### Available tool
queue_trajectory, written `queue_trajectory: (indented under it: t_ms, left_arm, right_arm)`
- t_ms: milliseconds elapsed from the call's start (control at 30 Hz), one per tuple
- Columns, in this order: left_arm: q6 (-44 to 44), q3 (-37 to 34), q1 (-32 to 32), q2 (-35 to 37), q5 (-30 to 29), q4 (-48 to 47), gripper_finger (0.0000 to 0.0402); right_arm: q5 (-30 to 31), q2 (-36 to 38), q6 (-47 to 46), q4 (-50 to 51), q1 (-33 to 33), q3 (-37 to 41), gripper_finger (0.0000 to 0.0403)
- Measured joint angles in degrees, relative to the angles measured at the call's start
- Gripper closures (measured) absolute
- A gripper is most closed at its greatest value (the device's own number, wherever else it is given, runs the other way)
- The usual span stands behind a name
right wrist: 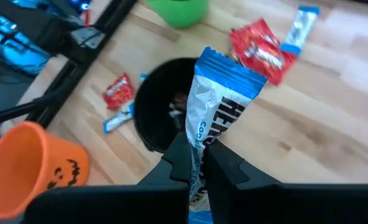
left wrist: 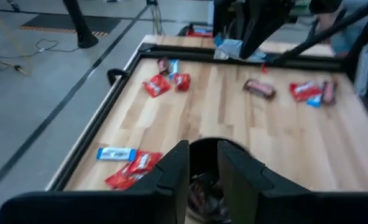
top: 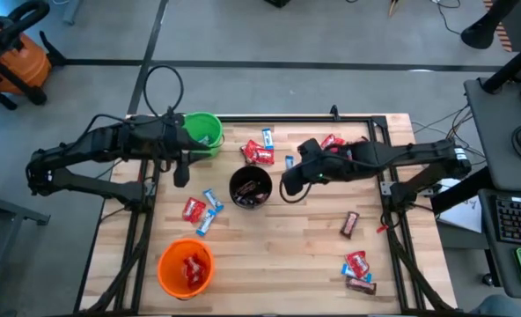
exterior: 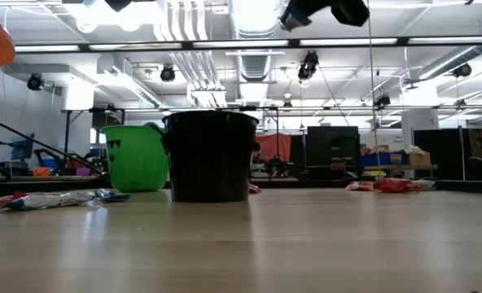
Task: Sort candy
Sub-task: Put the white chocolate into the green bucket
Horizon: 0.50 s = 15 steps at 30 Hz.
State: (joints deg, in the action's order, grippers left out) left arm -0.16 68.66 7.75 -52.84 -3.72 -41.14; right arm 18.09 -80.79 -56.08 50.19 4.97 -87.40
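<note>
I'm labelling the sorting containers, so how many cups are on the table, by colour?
Green cup: 1
Black cup: 1
Orange cup: 1
Total: 3 cups

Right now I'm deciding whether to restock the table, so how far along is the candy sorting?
Partly done. Red candies lie in the orange cup and dark ones in the black cup. The right hand grips a blue-and-white candy bar. The left hand holds nothing. Loose candy still dots the table.
</note>
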Motion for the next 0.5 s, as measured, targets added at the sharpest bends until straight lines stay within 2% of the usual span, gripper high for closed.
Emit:
queue_trajectory:
  t_ms: [167, 300, 500]
  left_arm:
    - [-3.88, 0.0, -0.04, -0.77, 0.56, 2.62, 0.0329]
    - [-6.18, 0.0, -0.04, -1.91, 4.14, 4.73, 0.0322]
    - [-8.24, 0.0, -0.04, -4.24, 6.31, 6.12, 0.0296]
  right_arm:
    - [-0.64, 0.0, 4.79, -1.87, -0.15, -0.91, 0.0391]
    - [-3.62, 0.0, 9.18, -7.94, -0.42, -0.91, 0.0391]
    - [-6.6, -2.01, 14.68, -12.71, -0.42, -2.79, 0.0391]
